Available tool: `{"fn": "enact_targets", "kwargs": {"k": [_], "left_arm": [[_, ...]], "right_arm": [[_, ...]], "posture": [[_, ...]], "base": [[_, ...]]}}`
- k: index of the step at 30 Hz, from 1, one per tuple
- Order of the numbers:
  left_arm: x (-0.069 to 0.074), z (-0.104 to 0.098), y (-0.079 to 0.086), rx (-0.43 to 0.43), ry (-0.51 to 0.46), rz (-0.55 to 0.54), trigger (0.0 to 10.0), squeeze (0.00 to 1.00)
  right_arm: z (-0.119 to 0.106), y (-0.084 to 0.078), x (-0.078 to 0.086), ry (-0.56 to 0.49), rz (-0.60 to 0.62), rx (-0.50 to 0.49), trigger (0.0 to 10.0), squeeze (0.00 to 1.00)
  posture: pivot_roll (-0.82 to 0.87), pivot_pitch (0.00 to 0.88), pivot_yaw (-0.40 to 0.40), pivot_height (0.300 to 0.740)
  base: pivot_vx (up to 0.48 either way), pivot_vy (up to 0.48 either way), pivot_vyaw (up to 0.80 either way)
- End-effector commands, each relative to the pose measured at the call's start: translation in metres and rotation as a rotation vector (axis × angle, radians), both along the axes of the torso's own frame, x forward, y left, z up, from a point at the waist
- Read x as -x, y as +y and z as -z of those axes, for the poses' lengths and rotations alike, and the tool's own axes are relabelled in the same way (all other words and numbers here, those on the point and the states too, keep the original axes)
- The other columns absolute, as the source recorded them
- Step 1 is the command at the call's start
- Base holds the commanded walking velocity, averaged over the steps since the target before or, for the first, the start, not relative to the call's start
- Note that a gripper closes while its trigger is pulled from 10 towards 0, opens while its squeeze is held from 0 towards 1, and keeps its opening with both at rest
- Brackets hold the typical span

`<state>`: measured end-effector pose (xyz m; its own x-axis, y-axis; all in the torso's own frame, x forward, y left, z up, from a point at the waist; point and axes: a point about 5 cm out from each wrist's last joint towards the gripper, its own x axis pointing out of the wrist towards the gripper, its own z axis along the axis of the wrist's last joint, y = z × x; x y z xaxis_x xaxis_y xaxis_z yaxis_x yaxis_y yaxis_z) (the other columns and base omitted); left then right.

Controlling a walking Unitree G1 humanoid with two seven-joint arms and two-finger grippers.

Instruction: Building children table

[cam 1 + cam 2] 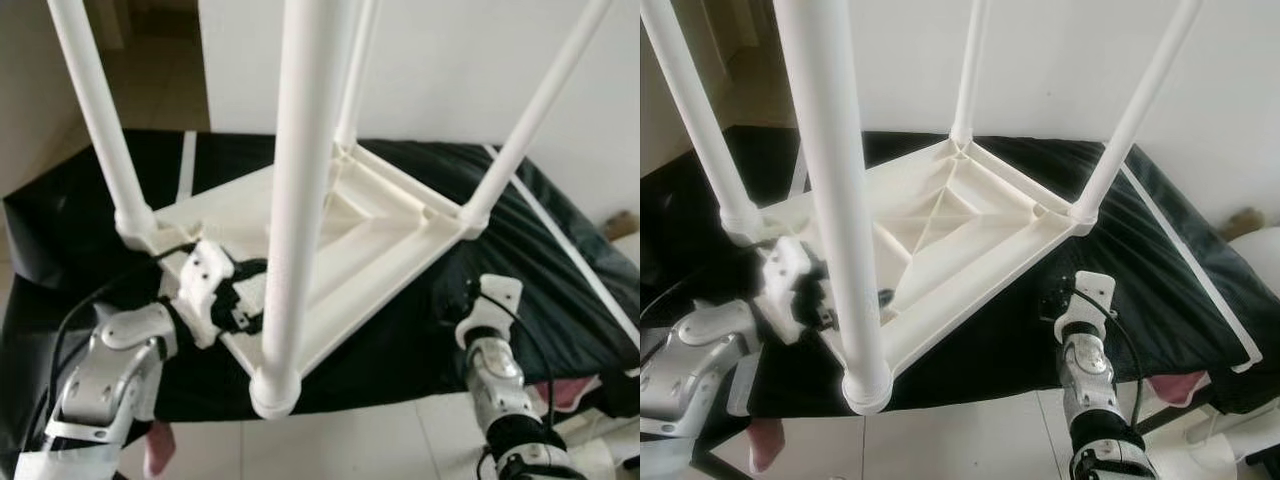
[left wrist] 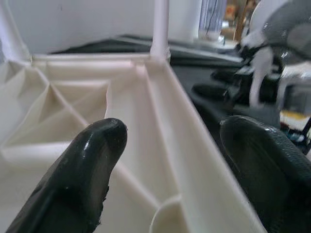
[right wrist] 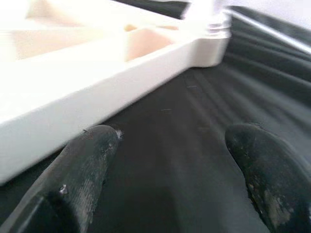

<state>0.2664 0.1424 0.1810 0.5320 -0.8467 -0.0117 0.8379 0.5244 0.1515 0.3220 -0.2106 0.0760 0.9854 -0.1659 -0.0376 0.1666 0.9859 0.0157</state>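
From the head views, a smooth white plastic table (image 1: 330, 240) lies upside down on a wrinkled black sheet (image 1: 560, 290), its four round legs (image 1: 300, 200) pointing up. The left wrist view shows the left gripper (image 2: 170, 160) spread wide astride the table's ribbed rim. The right wrist view shows the right gripper (image 3: 170, 165) released, over the sheet beside the table's edge.
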Motion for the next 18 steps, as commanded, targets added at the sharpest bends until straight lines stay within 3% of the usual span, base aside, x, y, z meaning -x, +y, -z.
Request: {"fn": "enact_targets", "kwargs": {"k": [1,3,7,9,18], "left_arm": [[0.001,-0.001,-0.006,0.045,0.030,0.001,10.0,0.00],[0.005,-0.007,-0.019,0.122,0.025,0.000,10.0,0.00],[0.011,-0.010,-0.029,0.149,0.021,0.015,10.0,0.00],[0.021,-0.009,-0.047,0.118,0.049,0.006,10.0,0.00],[0.018,0.003,-0.052,-0.016,0.099,-0.128,10.0,0.00]], "right_arm": [[0.005,0.001,-0.001,0.043,-0.038,-0.009,10.0,0.00],[0.005,0.011,-0.006,0.065,-0.133,0.004,10.0,0.00],[0.004,0.019,-0.009,0.075,-0.189,0.013,10.0,0.00],[0.002,0.033,-0.017,0.084,-0.262,-0.013,10.0,0.00],[-0.007,0.044,-0.029,0.085,-0.327,-0.003,10.0,0.00]], "posture": [[0.15,0.000,-0.097,0.740],[0.16,0.000,-0.107,0.740],[0.16,0.000,-0.107,0.740],[0.17,0.000,-0.116,0.740],[0.18,0.000,-0.121,0.740]], "base": [[0.000,0.000,0.00],[0.000,0.000,0.00],[0.000,0.000,0.00],[0.000,0.000,0.00],[0.000,0.000,0.00]]}}
